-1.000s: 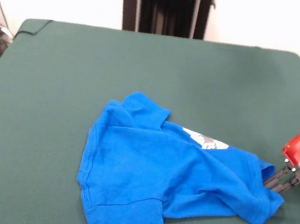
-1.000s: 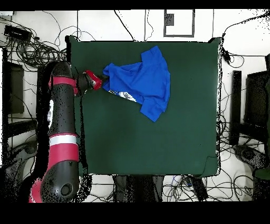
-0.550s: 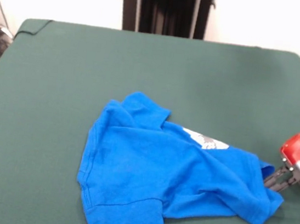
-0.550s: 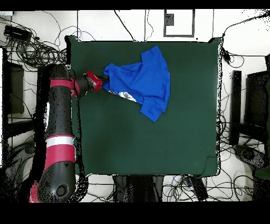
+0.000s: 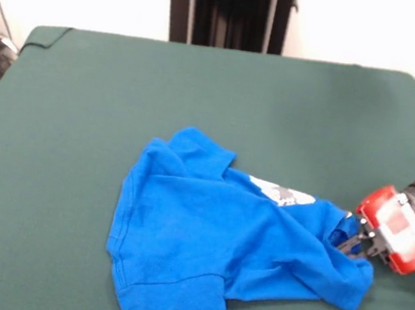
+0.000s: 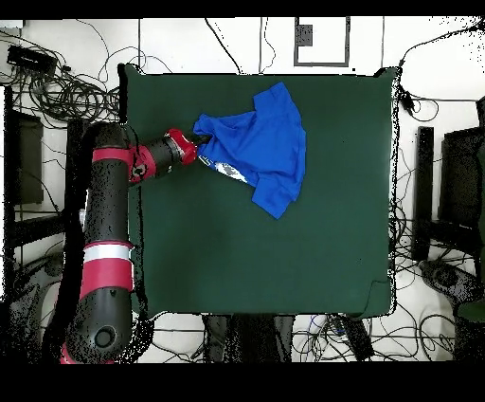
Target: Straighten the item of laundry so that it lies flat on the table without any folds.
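Gripper (image 5: 351, 240) pinching T-shirt (image 5: 218, 252) hem at the garment's edge nearest the arm; shirt crumpled on table (image 5: 200, 93). Step: push-in. Next: push a little further inward, low and steady.

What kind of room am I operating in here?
Probably a robotics lab test cell: a green felt table holding only a blue T-shirt, loose cables around it, and a pedestal-mounted arm whose gripper is at the shirt's edge.
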